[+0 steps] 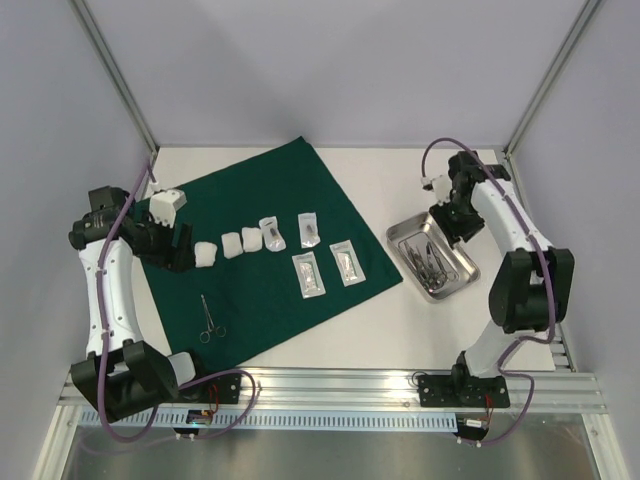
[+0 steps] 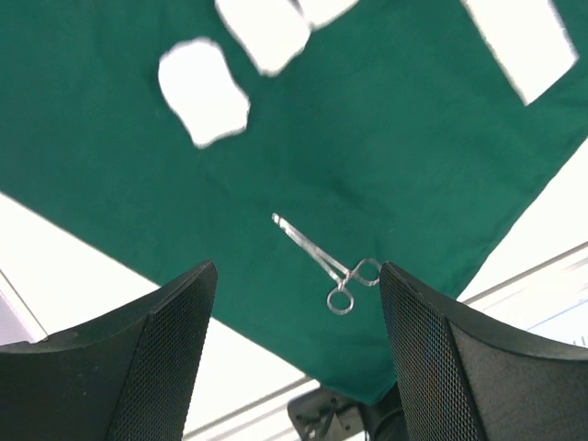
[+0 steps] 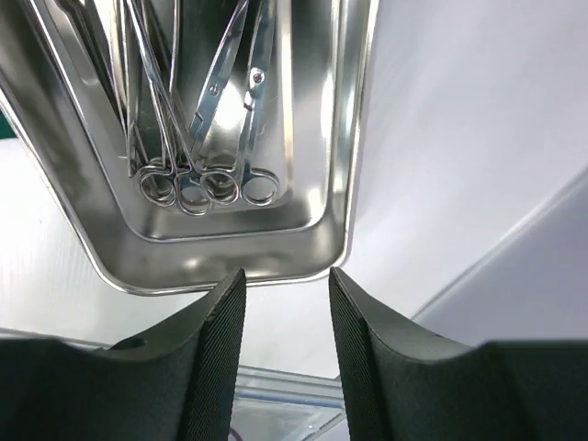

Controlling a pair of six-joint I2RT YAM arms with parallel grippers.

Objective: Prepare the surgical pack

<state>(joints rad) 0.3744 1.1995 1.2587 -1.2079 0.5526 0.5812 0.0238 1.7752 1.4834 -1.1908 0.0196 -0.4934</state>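
Green cloth (image 1: 270,200) lies spread flat on the table, serving as the wrap-to-be. Three gauze pads (image 1: 230,246) sit in a row on it, with clear pouches (image 1: 308,274) beside them and one forceps (image 1: 210,318) alone near the front edge, all spaced apart, probably for easy single picks. The steel tray (image 1: 396,240) stands off the cloth to the right, on bare table, with the remaining instruments (image 1: 430,262) heaped in it. The left gripper (image 2: 296,268) hovers over the cloth's left side, jaws wide apart and empty. The right gripper (image 3: 287,274) hangs over the tray's end, jaws parted with nothing between them, likely placed to fetch another instrument.
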